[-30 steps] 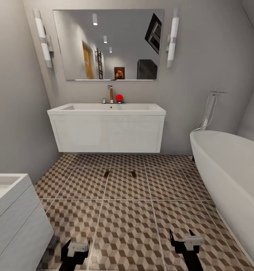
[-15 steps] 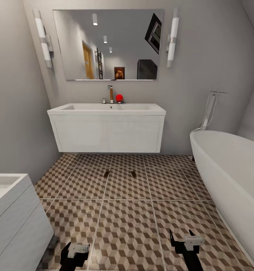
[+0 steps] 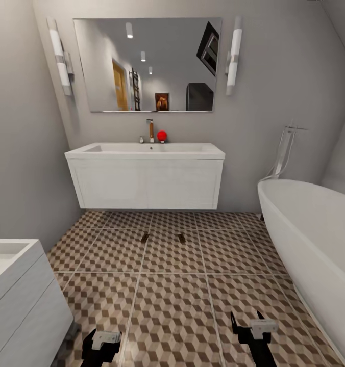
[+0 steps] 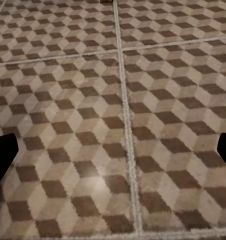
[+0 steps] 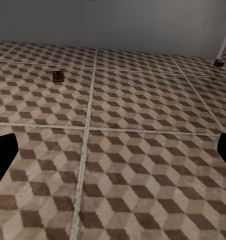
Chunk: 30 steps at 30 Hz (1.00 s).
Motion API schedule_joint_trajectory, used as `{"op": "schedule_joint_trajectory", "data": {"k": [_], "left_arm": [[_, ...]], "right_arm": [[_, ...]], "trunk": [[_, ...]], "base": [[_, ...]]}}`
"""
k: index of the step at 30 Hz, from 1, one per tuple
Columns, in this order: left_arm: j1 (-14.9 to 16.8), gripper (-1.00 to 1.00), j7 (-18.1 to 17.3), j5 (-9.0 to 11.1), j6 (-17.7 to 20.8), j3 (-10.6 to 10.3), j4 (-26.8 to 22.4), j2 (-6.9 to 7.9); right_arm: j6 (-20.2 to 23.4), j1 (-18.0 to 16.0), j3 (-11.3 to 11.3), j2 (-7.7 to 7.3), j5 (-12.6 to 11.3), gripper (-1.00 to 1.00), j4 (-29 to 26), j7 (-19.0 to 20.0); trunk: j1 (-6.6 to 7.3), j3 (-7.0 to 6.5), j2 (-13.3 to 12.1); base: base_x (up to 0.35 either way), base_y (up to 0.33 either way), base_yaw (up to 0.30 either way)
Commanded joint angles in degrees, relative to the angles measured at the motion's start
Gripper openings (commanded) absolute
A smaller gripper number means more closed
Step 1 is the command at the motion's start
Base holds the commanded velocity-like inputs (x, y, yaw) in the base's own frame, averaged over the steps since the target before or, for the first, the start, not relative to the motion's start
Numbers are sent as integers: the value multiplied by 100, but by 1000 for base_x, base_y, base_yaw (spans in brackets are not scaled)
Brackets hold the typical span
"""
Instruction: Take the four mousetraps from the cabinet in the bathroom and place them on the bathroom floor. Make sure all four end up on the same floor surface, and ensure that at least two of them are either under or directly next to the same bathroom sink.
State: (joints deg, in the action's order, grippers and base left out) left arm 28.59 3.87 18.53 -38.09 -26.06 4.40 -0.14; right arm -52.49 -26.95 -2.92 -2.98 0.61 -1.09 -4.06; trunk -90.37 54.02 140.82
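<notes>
Head view: two mousetraps [image 3: 145,237], no writing.

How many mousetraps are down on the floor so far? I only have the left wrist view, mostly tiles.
Observer: Two. In the head view, the left mousetrap and the right mousetrap lie on the bathroom floor, side by side but apart, just in front of the sink.
Operator: Is the right pincer carrying one?
Observer: No. In the right wrist view, the right pincer is spread wide with only tiles between its fingers.
Operator: What's on that side of the room?
Observer: A white bathtub runs along the right wall, close to the right arm.
</notes>
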Motion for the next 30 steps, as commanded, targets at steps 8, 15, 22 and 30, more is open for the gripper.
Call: {"op": "schedule_joint_trajectory", "data": {"k": [8, 15, 22, 30], "left_arm": [[6, 100, 32, 4, 15, -48, 17, -4], [6, 100, 32, 4, 21, -48, 16, -4], [6, 100, 29, 3, 21, -48, 16, -4], [6, 100, 31, 8, 21, -49, 16, -4]], "right_arm": [[-12, -3, -33, -1, 9, 100, 4, -42], [-15, -3, -33, -1, 9, 100, 4, -42], [-14, -3, -33, -1, 9, 100, 4, -42], [-16, -3, -33, 2, 9, 100, 4, -42]], "trunk": [[178, -139, -320], [331, -264, -601], [485, -390, -881], [661, -533, -1202]], "base": [[0, 0, 0], [0, 0, 0], [0, 0, 0], [0, 0, 0]]}}
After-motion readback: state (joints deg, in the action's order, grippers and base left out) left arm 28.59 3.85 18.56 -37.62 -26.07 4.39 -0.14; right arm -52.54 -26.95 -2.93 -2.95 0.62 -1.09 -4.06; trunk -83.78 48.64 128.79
